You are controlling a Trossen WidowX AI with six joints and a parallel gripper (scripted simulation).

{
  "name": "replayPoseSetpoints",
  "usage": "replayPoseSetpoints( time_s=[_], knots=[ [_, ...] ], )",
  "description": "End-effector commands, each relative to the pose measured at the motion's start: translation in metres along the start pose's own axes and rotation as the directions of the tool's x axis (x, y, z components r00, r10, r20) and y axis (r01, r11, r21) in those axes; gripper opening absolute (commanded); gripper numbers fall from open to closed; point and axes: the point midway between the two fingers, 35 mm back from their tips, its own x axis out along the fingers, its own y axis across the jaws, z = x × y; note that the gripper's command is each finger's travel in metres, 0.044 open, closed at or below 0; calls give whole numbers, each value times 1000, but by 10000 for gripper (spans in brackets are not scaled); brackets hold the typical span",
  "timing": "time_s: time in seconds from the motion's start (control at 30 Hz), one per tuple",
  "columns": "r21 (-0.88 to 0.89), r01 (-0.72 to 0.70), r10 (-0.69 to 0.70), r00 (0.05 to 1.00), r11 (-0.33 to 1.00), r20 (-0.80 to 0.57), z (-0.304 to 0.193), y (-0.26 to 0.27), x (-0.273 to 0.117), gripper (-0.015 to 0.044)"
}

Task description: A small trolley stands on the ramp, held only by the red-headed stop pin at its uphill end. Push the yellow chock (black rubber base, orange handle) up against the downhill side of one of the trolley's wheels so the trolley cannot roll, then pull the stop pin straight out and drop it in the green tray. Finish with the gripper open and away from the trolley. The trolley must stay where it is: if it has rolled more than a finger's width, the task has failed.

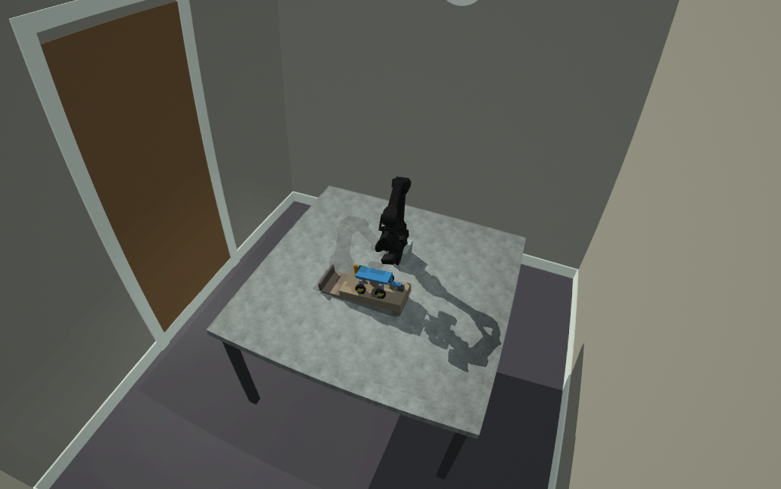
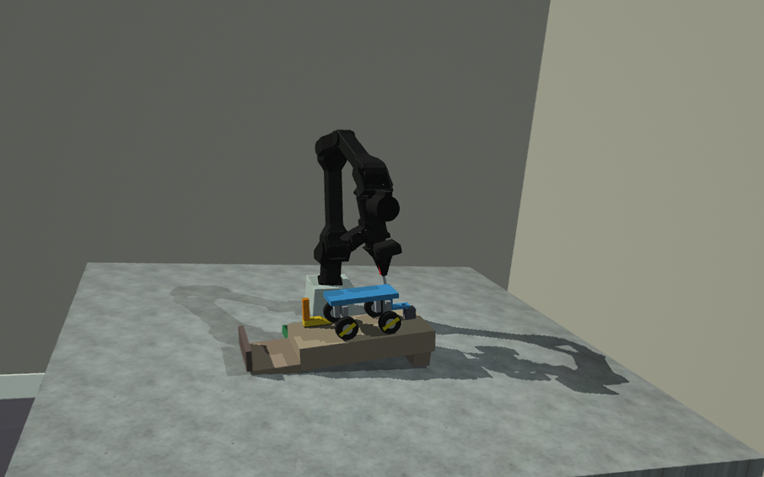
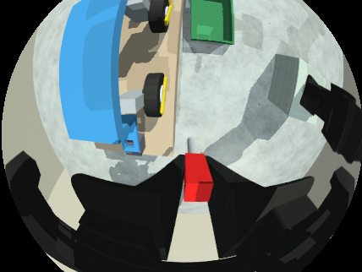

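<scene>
My gripper (image 3: 197,179) (image 2: 383,271) is shut on the red-headed stop pin (image 3: 198,169) (image 2: 381,271), whose grey shank points down. It holds the pin in the air beside the ramp's uphill end, on the arm's side. The blue trolley (image 1: 374,273) (image 2: 361,294) (image 3: 95,72) stands on the tan ramp (image 1: 397,306) (image 2: 367,349) (image 3: 167,141). The yellow chock (image 2: 317,321) with its orange handle (image 2: 305,309) (image 1: 356,268) sits at the trolley's downhill end, by a far-side wheel; contact is hard to tell. The green tray (image 3: 211,21) (image 2: 284,331) lies beside the ramp, mostly hidden in the exterior view.
The ramp has an upright end board (image 1: 326,277) (image 2: 245,348) at its downhill end. The arm's pale base block (image 3: 284,84) (image 2: 315,292) stands behind the ramp. All stand on a grey stone-like table (image 1: 322,351) (image 2: 220,443).
</scene>
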Motion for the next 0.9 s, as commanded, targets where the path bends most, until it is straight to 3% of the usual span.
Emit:
replayPoseSetpoints(
  time_s=[0.0, 0.87],
  knots=[
    [-2, 8, -8, 1000, 1000, -5, 13, -1, -1, 0],
    [-2, 8, -8, 1000, 1000, 6, 108, -3, -10, 0]
  ],
)
